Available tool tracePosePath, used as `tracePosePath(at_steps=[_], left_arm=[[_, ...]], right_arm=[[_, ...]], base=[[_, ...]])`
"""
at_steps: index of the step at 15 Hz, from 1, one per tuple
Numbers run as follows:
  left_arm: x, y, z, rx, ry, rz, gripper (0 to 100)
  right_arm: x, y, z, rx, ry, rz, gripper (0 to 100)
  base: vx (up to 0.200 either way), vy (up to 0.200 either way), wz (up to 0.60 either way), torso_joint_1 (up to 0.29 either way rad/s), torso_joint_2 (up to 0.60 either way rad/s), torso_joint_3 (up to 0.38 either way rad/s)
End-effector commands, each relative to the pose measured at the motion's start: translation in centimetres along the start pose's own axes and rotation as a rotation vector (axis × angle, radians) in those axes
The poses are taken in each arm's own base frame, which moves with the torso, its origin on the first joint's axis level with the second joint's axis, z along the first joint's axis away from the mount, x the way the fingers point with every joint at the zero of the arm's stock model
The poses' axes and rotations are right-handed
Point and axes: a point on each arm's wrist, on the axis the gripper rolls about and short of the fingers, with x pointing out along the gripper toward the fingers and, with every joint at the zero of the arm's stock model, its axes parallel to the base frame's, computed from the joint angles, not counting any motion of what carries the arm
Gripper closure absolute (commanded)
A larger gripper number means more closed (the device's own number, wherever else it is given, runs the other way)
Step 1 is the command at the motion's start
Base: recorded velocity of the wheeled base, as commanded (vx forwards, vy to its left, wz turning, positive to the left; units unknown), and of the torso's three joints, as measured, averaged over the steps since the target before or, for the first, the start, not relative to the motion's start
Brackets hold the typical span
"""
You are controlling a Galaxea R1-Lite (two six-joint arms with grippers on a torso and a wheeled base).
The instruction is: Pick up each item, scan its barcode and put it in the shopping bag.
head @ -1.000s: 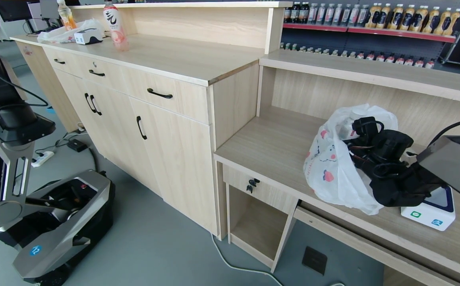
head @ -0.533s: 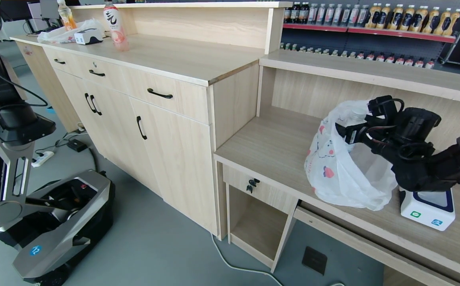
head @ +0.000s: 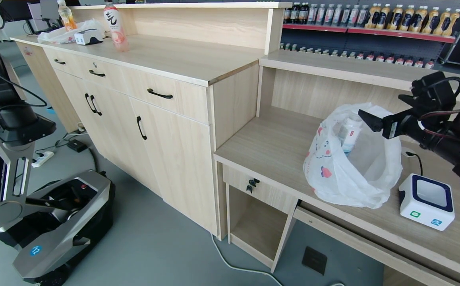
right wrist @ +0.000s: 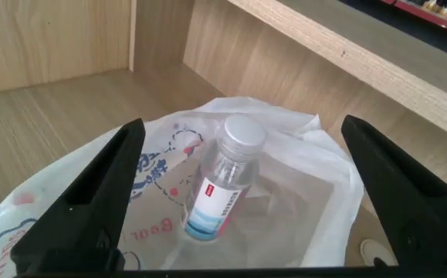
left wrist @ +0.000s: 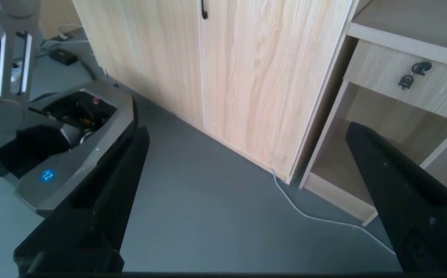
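Note:
A white printed shopping bag (head: 345, 174) stands open on the lower desk (head: 273, 147). Inside it leans a clear bottle (head: 349, 133) with a grey cap and a white label, also seen from above in the right wrist view as the bottle (right wrist: 219, 189) inside the bag (right wrist: 300, 201). My right gripper (head: 381, 111) hangs open and empty above the bag's right rim, its fingers spread wide on either side of the bottle below (right wrist: 242, 127). A white barcode scanner (head: 426, 200) sits right of the bag. My left gripper (left wrist: 246, 135) is open over the grey floor, low beside the cabinet.
The tall counter (head: 182, 55) at left carries a pink bottle (head: 115, 24), an orange bottle (head: 65, 14) and another bag with a scanner (head: 75, 35). Shelves of bottles (head: 373, 16) line the back right. Another robot (head: 35, 206) stands on the floor at left.
My right gripper has lifted out of the bag and drawn back to the right. The bottle stays in the bag, and the scanner has come into full view.

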Motion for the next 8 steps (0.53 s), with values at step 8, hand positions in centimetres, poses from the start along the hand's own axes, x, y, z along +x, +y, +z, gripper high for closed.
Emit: tracePosePath(at_steps=[8], left_arm=[[0.0,0.0,0.0,0.0,0.0,0.0,0]], right_arm=[[-10.5,-1.6,11.3,-0.049,-0.25,-0.037,0]], base=[[0.0,0.0,0.0,0.0,0.0,0.0]])
